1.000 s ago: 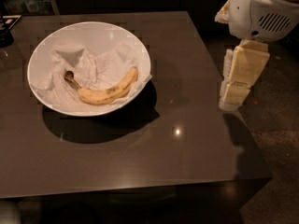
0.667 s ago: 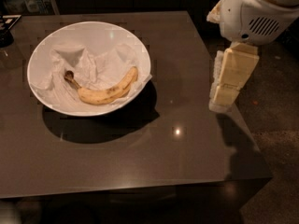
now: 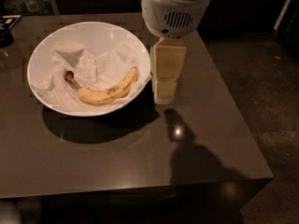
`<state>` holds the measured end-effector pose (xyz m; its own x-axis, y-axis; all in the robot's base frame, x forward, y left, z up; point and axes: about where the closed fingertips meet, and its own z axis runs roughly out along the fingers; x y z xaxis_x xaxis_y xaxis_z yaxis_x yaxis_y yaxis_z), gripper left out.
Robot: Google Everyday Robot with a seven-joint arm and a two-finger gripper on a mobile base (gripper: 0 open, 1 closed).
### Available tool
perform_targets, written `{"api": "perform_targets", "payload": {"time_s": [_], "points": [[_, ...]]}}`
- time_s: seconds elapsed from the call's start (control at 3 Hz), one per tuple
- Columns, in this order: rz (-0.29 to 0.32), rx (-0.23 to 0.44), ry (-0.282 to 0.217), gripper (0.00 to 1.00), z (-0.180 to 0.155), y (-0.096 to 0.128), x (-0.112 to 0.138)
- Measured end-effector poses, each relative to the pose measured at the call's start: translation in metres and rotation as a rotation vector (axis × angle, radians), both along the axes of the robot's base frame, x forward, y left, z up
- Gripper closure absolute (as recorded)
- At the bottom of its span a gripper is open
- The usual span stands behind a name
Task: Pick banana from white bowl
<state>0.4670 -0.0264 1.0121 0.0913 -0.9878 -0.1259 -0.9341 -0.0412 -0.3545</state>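
Observation:
A yellow, brown-speckled banana lies curved in the front part of a wide white bowl lined with crumpled white paper towel. Its dark stem tip points left. The bowl sits on a dark brown table. My gripper hangs from the white arm housing just right of the bowl's rim, above the table, pointing down. It is beside the bowl, not over the banana.
The table's right edge and front edge drop off to a dark speckled floor. Dark objects sit at the far left corner. The arm casts a shadow on the table at front right.
The arm and gripper have moved left, from beyond the table's right edge to just beside the bowl's right rim. The banana and bowl have not moved.

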Motion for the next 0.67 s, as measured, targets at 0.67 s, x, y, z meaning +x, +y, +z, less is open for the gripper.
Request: {"api": "perform_targets", "payload": {"time_s": [0.67], "points": [[0.025,0.047,-0.030,0.00,0.009,0.019,0.003]]}}
